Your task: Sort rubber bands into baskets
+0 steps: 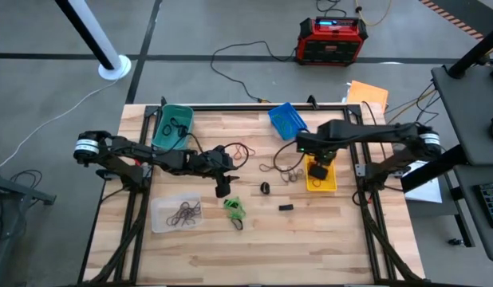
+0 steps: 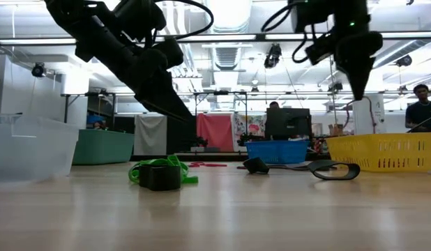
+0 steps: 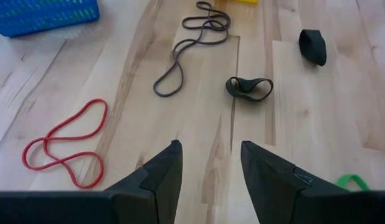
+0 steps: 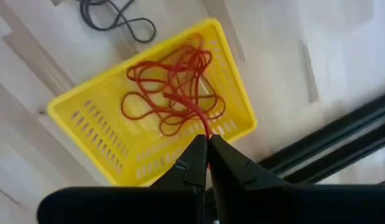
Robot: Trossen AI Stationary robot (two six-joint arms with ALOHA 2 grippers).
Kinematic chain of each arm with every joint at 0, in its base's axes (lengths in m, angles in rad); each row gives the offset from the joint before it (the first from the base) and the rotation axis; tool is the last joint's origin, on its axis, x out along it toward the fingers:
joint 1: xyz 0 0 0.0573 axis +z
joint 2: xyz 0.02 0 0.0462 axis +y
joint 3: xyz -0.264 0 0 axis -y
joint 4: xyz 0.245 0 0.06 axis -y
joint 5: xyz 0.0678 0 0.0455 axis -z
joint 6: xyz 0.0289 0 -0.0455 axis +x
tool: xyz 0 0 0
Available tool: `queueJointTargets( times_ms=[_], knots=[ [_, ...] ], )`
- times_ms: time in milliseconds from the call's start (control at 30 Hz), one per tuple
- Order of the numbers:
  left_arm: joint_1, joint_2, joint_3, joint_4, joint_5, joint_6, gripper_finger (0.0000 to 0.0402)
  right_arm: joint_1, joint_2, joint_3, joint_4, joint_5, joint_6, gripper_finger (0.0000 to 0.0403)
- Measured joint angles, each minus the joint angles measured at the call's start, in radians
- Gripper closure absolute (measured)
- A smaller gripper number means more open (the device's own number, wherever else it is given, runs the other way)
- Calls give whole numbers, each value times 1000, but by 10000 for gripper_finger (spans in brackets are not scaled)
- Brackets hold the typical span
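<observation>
My right gripper is shut on a red rubber band above the yellow basket, which holds several red bands. In the high view it stands over that basket. My left gripper is open and empty over the table's middle. Ahead of it on the wood lie a red band, a dark brown band and a black band. Green bands lie just beside it. The teal, blue and clear baskets stand on the table. My right gripper pinches a strand of a red band between its two fingertips, coming from above and pointing down. The strand runs down from the fingers into the yellow basket, where the band's lower part lies among the other red bands.
A small black band lies on the wood near the middle. More dark bands lie left of the yellow basket. The clear basket holds dark bands. People show in the room beyond.
</observation>
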Motion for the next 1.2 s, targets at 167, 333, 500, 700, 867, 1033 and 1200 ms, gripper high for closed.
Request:
queueJointTargets(
  times_ms=[167,333,500,700,867,1033,1200],
  knots=[
    [0,0,0,0,0,-1,254,1,-68,-57,10,0,97,394],
    [0,0,0,-1,0,-12,254,1,-97,-112,23,0,144,379],
    [0,0,0,0,0,-16,254,1,-96,-146,66,0,152,337],
    [0,0,0,17,0,-28,254,1,-96,-165,167,15,110,279],
    [0,0,0,45,1,-34,254,1,-96,-165,325,35,82,251],
    [0,0,0,66,1,-34,254,29,-97,-205,661,38,-25,239],
    [0,0,0,79,1,-35,254,123,-99,-378,1290,37,-210,242]
  ],
)
